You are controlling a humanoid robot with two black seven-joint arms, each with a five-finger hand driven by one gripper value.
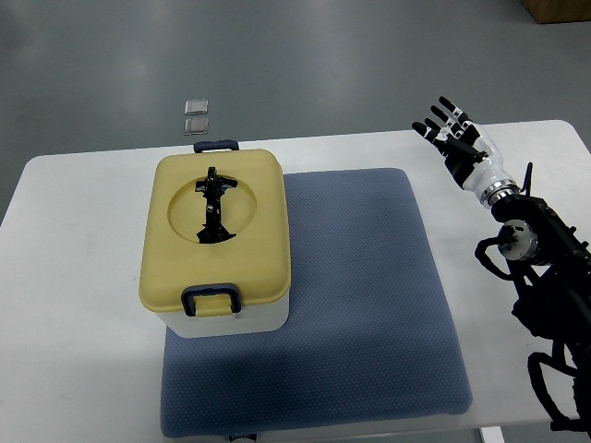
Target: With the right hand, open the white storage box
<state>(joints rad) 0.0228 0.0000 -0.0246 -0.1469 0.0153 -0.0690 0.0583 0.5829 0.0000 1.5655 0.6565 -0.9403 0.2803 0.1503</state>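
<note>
A white tabletop (83, 277) with rounded corners fills most of the top view, set on a grey floor (305, 55). On it lies a blue-grey mat (369, 305), running from close to the tabletop's far edge down to its near edge and covering much of the central and right-of-centre area. The white storage box (242, 318) stands on the left part of this mat, its left side reaching over the mat's left edge, nearer the tabletop's left edge than its right. The box is closed by a pale yellow lid (254, 249) with a round recess in its top, in which a black folding handle (213, 209) lies flat. A dark blue latch (211, 301) sits at the lid's near edge and another dark blue latch (216, 145) at its far edge; both appear fastened. The right arm (536, 268), black and cabled, comes in from the right edge of the picture over the tabletop's right side. Its right hand (459, 138) is raised near the far right corner of the tabletop, well apart from the box, fingers (447, 107) spread and straight, holding nothing. On the floor beyond the tabletop's far edge lie two small clear squares (196, 116), one just behind the other.
</note>
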